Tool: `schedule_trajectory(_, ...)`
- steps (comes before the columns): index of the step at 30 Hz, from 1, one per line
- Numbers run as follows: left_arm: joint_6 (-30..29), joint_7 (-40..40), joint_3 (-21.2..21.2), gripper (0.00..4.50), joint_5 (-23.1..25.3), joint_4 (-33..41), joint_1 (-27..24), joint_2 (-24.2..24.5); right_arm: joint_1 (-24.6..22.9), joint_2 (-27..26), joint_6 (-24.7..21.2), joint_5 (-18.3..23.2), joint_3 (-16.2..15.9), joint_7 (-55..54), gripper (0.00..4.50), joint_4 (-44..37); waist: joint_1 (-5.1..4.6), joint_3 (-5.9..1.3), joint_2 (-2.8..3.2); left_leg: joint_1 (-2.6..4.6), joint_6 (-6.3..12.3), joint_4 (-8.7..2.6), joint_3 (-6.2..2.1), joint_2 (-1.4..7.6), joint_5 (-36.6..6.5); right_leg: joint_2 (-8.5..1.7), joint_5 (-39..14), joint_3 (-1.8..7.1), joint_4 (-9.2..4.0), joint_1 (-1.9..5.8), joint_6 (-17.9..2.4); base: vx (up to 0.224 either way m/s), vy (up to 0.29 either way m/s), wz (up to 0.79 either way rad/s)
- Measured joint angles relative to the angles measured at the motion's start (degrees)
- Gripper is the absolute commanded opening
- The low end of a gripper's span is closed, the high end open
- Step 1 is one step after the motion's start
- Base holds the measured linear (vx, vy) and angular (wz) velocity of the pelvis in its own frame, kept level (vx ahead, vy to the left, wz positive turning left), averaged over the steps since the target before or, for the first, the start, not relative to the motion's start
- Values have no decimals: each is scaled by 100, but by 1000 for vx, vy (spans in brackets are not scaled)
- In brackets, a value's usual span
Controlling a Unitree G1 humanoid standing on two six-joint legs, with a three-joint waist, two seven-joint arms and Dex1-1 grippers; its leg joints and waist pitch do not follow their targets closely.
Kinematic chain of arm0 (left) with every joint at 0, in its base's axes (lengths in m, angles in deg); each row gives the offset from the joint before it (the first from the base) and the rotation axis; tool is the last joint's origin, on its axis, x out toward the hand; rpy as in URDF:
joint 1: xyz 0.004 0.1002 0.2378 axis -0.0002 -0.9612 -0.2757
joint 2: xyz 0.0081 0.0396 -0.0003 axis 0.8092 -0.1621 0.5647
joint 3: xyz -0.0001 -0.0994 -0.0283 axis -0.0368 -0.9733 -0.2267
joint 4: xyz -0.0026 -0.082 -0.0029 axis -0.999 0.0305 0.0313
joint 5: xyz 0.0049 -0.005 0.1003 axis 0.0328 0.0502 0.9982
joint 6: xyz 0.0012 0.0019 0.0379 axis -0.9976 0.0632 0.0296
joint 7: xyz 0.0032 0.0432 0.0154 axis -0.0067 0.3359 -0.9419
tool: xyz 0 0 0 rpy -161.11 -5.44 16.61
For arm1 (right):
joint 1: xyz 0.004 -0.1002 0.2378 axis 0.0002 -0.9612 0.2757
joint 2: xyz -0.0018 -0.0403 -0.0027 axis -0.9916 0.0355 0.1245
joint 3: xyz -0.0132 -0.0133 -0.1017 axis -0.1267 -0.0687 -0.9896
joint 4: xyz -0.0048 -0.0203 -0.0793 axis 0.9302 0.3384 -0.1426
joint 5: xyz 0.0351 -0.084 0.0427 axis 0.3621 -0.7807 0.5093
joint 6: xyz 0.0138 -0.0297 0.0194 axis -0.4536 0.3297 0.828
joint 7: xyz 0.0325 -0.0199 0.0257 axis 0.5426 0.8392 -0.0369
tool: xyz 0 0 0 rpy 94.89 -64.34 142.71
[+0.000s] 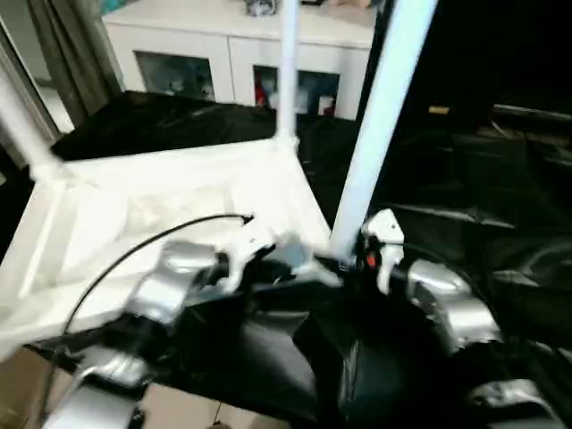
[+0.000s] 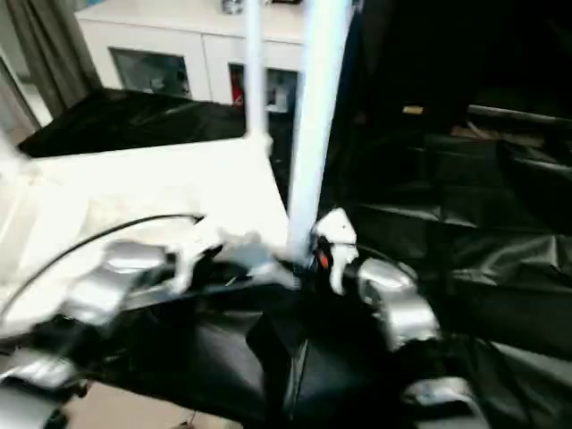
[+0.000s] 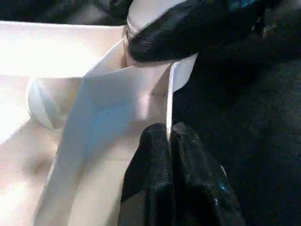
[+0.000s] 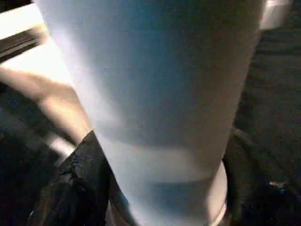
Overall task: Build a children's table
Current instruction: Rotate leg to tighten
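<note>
The white table top lies upside down on the black-draped work table. Three white legs stand up from its corners: a near right leg, a far leg and a left leg. My right gripper is shut around the base of the near right leg, with a black finger on its side. My left gripper is shut on the thin upright rim of the top, just beside that corner socket. The two grippers sit close together.
Black cloth covers the work table to the right and front, with folds. A white glass-door cabinet stands behind, and a grey curtain hangs at the back left. A black cable arcs over my left forearm.
</note>
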Motion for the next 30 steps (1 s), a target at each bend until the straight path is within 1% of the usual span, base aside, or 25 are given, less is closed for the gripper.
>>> schedule_trajectory(4, -81, 699, -44, 0, 154, -293, 204, -406, 273, -407, -4, -168, 232, -1332, 273, 322, -25, -10, 16, -2, 0, 0, 1, -4, 0, -1, 5, 8, -1, 0, -1, 0, 0, 0)
schedule_trajectory(7, -82, 822, -57, 0, 190, -330, 226, -491, 332, -442, 84, -219, 243, -1510, 273, 425, -19, -22, 34, -4, 0, -1, 2, -4, 0, 0, 13, 8, -1, 2, -14, 0, 0, 0)
schedule_trajectory(9, -62, 810, -62, 0, 190, -347, 231, -495, 338, -440, 84, -189, 281, -1422, 342, 421, -15, -26, 41, -5, 0, -3, 3, -4, 0, 0, 8, 6, -1, 1, -6, 0, 0, 0)
schedule_trajectory(10, -60, 802, -65, 0, 191, -347, 231, -491, 337, -428, 63, -184, 296, -1334, 342, 416, -16, -26, 41, -5, 0, -4, 2, -4, 0, 0, 8, 5, -1, 1, -6, 0, 0, 0)
schedule_trajectory(12, -28, 742, -73, 0, 190, -347, 231, -447, 337, -334, -31, -162, 296, -943, 349, 362, -36, -26, 40, -8, 1, -4, 1, -3, 0, 1, 8, 3, -1, -1, -6, 0, 0, 0)
schedule_trajectory(14, 20, 612, -74, 0, 179, -347, 230, -382, 337, -239, -63, -154, 272, -661, 380, 340, -46, -23, 35, -11, 1, -6, 2, -1, 0, 2, 8, -4, -1, -4, -5, 0, 0, 0)
schedule_trajectory(16, 91, 389, -75, 0, 132, -335, 213, -235, 336, -86, -64, -139, 138, -189, 398, 318, -58, -19, 30, -13, 1, -12, 2, 3, 0, 6, 7, -9, -1, -7, -4, 0, 0, 0)
schedule_trajectory(19, 238, -96, -58, 0, 24, -172, 77, 94, 334, 245, -14, -64, -126, 740, 398, 304, -78, -14, 21, -16, 0, -19, 2, 7, 0, 12, 5, -13, -2, -14, -2, 0, 0, 0)
schedule_trajectory(22, 293, -656, -16, 0, -110, 99, -78, 420, 303, 573, -60, 92, -334, 1724, 398, 168, -62, 1, -2, -32, 0, -18, 7, 9, -1, 12, 1, -18, -3, -26, -4, 0, 0, 0)
schedule_trajectory(26, 240, -1114, -5, 0, -240, 344, -212, 641, 267, 709, -145, 153, -417, 2390, 398, 31, -40, 10, -16, -52, 4, -12, 13, 8, -3, 8, -2, -19, -4, -40, -9, 0, 0, 0)
schedule_trajectory(29, 110, -1471, 24, 0, -329, 578, -329, 852, 262, 877, -145, 267, -579, 2882, 398, -44, 2, 15, -24, -55, 6, -10, 15, 9, -4, 7, -3, -21, -2, -43, -11, 0, 0, 0)
schedule_trajectory(30, 96, -1556, 43, 0, -358, 615, -348, 889, 261, 885, -145, 299, -619, 2992, 382, -44, 14, 17, -26, -55, 5, -10, 15, 9, -3, 7, -3, -22, 0, -44, -11, 0, 0, 0)
